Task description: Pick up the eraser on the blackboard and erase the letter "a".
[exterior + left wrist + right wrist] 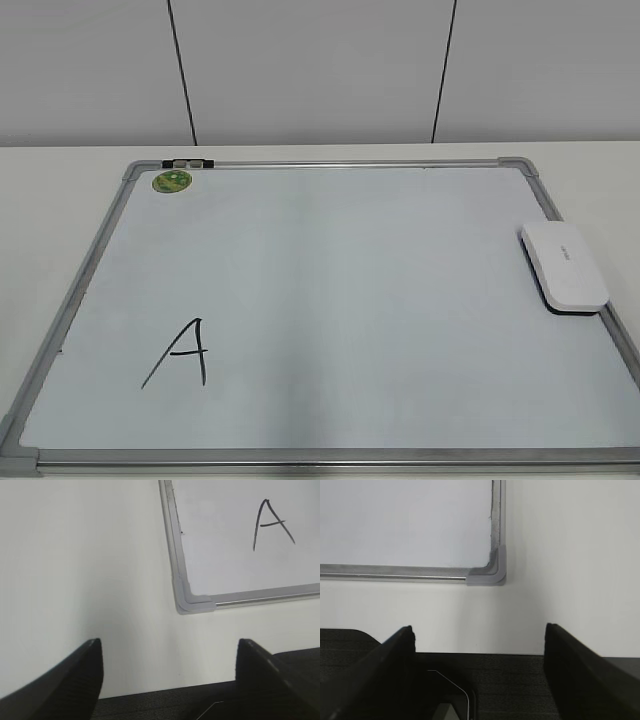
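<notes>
The white eraser [564, 266] lies flat on the right edge of the blackboard [350, 270], a white board with a silver frame. No small lowercase "a" shows in any view. The only writing is a large capital "A" [182, 352] near the board's front left, also in the left wrist view [271, 524]. My left gripper [170, 652] is open and empty over the table beside the board's front left corner [192, 605]. My right gripper [480, 637] is open and empty by the front right corner [490, 577]. Neither gripper shows in the exterior view.
A round green sticker [171, 181] and a small black clip [188, 161] sit at the board's far left corner. The board lies on a cream table [60, 200] with a grey panelled wall behind. A dark surface runs below the table's front edge [520, 685].
</notes>
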### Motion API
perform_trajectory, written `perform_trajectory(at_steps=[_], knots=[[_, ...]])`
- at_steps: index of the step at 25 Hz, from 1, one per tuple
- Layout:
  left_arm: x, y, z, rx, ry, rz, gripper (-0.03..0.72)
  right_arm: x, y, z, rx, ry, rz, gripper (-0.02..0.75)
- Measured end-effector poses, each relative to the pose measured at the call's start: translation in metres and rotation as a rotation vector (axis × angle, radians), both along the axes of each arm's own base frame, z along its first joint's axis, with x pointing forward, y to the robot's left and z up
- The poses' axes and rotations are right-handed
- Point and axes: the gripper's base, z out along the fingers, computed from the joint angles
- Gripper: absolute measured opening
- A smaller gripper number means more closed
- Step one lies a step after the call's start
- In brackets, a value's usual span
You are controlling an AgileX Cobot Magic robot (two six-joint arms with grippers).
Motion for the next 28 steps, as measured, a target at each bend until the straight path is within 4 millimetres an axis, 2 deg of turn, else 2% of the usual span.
perform_trajectory(at_steps=[3,11,16,20,28], knots=[[0.0,0.0,0.0,0.0,0.0,0.001,0.599,0.0,0.0,0.0,0.002,0.0,0.0,0.589],[0.0,0.0,0.0,0.002,0.0,0.001,0.485,0.0,0.0,0.0,0.003,-0.001,-0.001,0.589],[-0.002,0.0,0.001,0.0,-0.013,0.002,0.464,-0.002,0.0,0.001,0.003,-0.015,-0.001,0.588],[-0.011,0.001,0.003,-0.002,-0.075,0.011,0.463,-0.012,0.0,0.004,0.002,-0.091,-0.001,0.588],[-0.041,0.002,0.007,-0.004,-0.272,0.057,0.461,-0.047,0.0,0.008,0.002,-0.327,0.0,0.588]])
